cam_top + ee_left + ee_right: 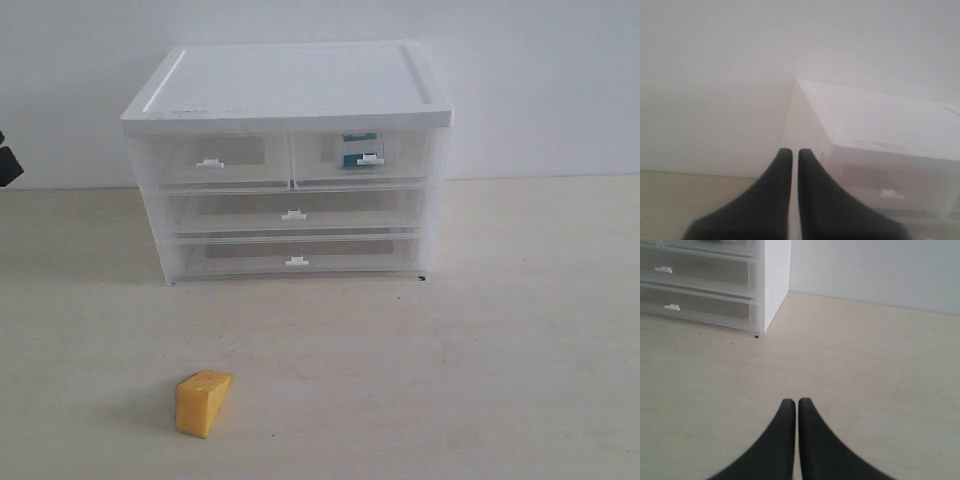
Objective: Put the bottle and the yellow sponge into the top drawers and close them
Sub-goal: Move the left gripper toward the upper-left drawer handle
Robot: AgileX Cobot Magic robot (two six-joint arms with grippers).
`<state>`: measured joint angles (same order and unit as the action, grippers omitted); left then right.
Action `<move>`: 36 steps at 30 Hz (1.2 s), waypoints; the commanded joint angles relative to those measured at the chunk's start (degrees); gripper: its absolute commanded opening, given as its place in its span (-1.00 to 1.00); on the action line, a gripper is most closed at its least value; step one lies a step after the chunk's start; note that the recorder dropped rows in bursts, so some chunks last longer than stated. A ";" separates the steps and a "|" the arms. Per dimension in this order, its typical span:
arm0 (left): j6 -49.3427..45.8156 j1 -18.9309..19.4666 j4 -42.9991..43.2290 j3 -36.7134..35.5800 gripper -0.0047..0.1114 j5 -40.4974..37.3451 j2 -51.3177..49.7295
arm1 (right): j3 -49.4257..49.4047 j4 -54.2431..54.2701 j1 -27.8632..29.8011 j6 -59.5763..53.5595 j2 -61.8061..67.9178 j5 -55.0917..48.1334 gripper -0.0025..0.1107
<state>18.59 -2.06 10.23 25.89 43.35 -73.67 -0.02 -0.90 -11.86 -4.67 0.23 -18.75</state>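
The yellow sponge (203, 402) lies on the table in front of the cabinet, toward the left. Through the clear front of the top right drawer (363, 159) I see the teal and white bottle (359, 150). That drawer and the top left drawer (215, 162) both sit flush with the cabinet front. My left gripper (791, 151) is shut and empty, held high beside the cabinet's left top corner; only a dark bit of that arm (6, 163) shows at the exterior view's left edge. My right gripper (791, 402) is shut and empty over bare table, right of the cabinet.
The white-topped cabinet (290, 84) stands at the back against a white wall. Two full-width clear drawers (293, 212) sit shut below the top pair. The cabinet's lower right corner (760, 315) shows in the right wrist view. Pale wooden table (480, 350) extends in front.
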 commanded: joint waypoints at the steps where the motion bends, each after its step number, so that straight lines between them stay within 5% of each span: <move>1: -3.98 -4.02 -0.14 0.51 -0.85 4.90 -3.26 | 0.02 0.18 0.44 -0.35 -0.23 0.29 -0.96; 3: -8.03 -6.78 -2.38 0.51 -0.85 6.31 -5.29 | 0.02 0.18 0.44 -0.35 -0.23 0.29 -0.96; 6: -20.57 -13.78 -16.85 0.51 -0.85 9.83 -10.30 | 0.02 0.18 0.44 -0.35 -0.23 0.29 -0.96; 14: -18.59 -23.37 -18.38 1.33 -0.85 25.96 -21.53 | 0.02 0.18 0.44 -0.35 -0.23 0.29 -0.96; 22: -14.53 -23.76 -10.60 9.52 -0.78 20.40 -30.10 | 0.02 0.18 0.44 -0.35 -0.23 0.29 -0.96; 27: -16.61 -23.76 -10.91 12.79 -0.02 11.82 -30.34 | 0.02 0.18 0.44 -0.35 -0.23 0.29 -0.96; 30: -16.21 -23.76 -10.79 13.81 0.23 12.32 -30.34 | 0.02 0.18 0.44 -0.35 -0.23 0.29 -0.96; 36: -16.05 -23.76 -9.32 14.14 0.18 12.62 -30.61 | 0.02 0.18 0.44 -0.35 -0.23 0.29 -0.96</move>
<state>2.45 -25.40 0.47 39.81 55.90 -103.74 -0.02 -0.90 -11.86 -4.88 0.23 -18.88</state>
